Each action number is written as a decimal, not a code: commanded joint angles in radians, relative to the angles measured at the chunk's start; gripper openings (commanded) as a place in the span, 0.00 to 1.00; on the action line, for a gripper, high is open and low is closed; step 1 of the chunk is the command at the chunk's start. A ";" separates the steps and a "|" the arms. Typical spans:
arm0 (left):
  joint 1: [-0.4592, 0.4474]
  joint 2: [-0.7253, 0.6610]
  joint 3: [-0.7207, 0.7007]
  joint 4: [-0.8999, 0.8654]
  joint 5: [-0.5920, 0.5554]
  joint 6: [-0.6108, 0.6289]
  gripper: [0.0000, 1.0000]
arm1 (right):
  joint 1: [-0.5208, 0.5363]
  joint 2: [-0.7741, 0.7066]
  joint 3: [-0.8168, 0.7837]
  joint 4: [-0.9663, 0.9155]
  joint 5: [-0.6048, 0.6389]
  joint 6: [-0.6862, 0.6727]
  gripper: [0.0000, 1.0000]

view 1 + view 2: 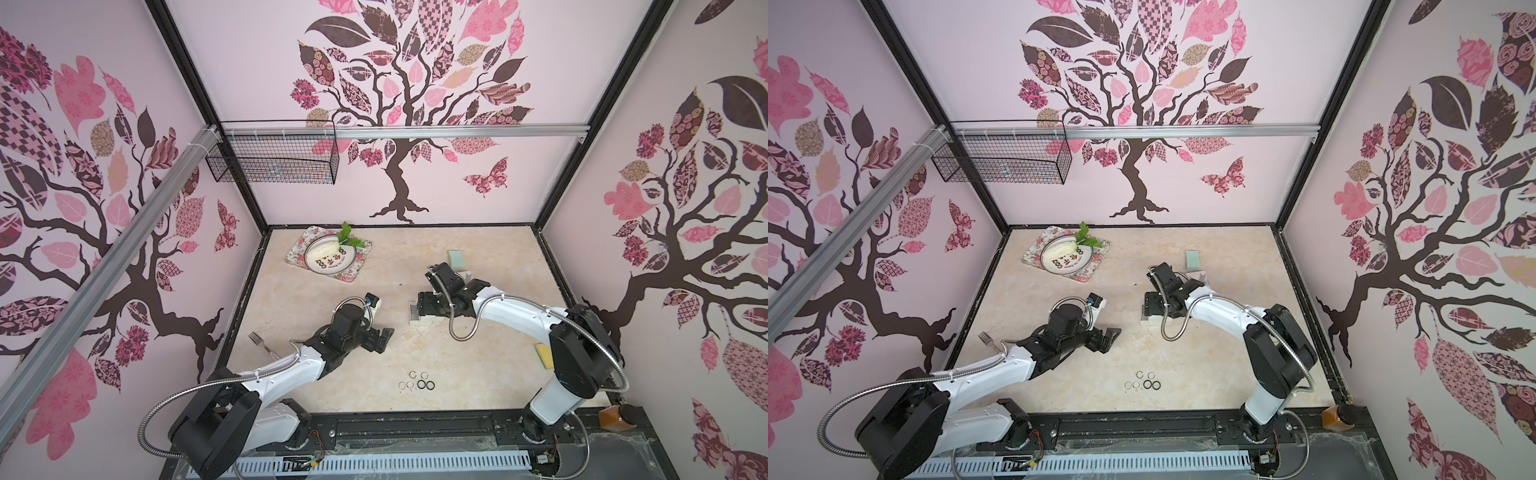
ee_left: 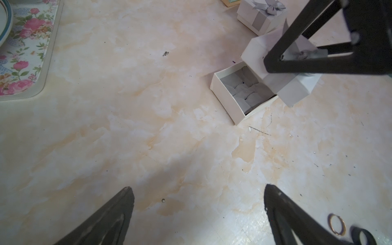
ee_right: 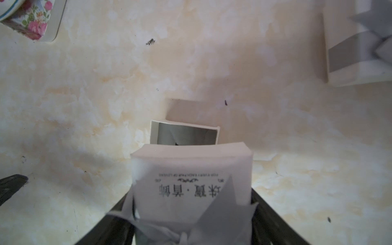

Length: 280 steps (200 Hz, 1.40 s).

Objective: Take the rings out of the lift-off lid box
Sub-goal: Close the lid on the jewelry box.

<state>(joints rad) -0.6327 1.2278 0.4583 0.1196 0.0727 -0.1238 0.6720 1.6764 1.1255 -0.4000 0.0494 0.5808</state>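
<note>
Six rings [image 1: 417,380] lie on the glossy marble-look table [image 1: 478,357] near its front edge, out of the box [image 2: 224,105]. Four are thin wire rings [image 1: 410,385] and two are thicker black rings [image 1: 426,385], set in two short rows. The box is square white card, open, with a puffy grey lining. Its lid [image 3: 191,169], white card with printed characters and a grey ribbon bow, hangs tilted over one side of it, pinched by the right gripper [image 3: 191,210]. The left gripper [image 2: 197,187] hovers with its jaws spread wide
</note>
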 commanded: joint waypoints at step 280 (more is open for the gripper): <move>0.007 0.343 0.154 0.216 -0.008 0.004 0.98 | 0.048 0.163 0.150 -0.033 0.099 0.020 0.75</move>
<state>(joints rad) -0.6296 1.5455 0.5564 0.2764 0.0719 -0.1310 0.7136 1.8111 1.2224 -0.3862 0.1371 0.6136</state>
